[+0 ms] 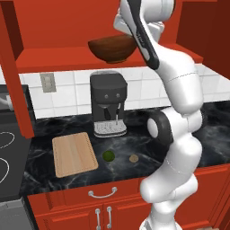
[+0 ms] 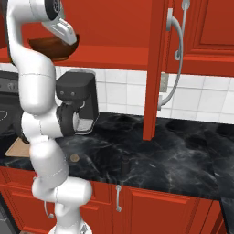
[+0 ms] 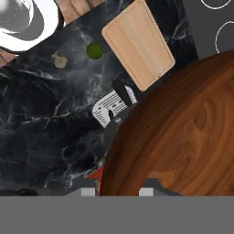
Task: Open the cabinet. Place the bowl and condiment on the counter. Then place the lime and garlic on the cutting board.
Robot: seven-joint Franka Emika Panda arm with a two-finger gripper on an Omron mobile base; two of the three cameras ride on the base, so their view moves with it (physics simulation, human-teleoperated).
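**Fingers at the bowl's rim, up in the air in front of the cabinet shelf**

Nearest the base, the black marbled table [image 1: 134, 143] carries most of the task's things. The lime [image 1: 108, 156] and the garlic [image 1: 133, 158] lie side by side near the front edge, apart from each other and just to the right of the cutting board [image 1: 74, 154], which is bare. In the right base view the small dark condiment [image 2: 124, 163] stands upright on the table near its front edge, well to the right of the garlic. Behind these, against the tiled wall, sits a black coffee machine [image 1: 108, 103].

Farther and higher, the cabinet [image 1: 54, 27] stands open, one door [image 2: 157, 68] swung out edge-on. The bowl [image 1: 112, 48] is held upright in the air, off the shelf, above the coffee machine, so it has not yet come down.

The gripper [image 3: 114, 192] is up at the bowl's right side. In the hand view the brown bowl wall runs between the two fingers [image 3: 87, 192], one inside the rim and one outside, drawn in narrow around it and holding it. Since the bowl is round, it has no long axis that matters. The coming move likely turns on carrying it away from the shelf, out toward the robot, then down past the coffee machine to open table.
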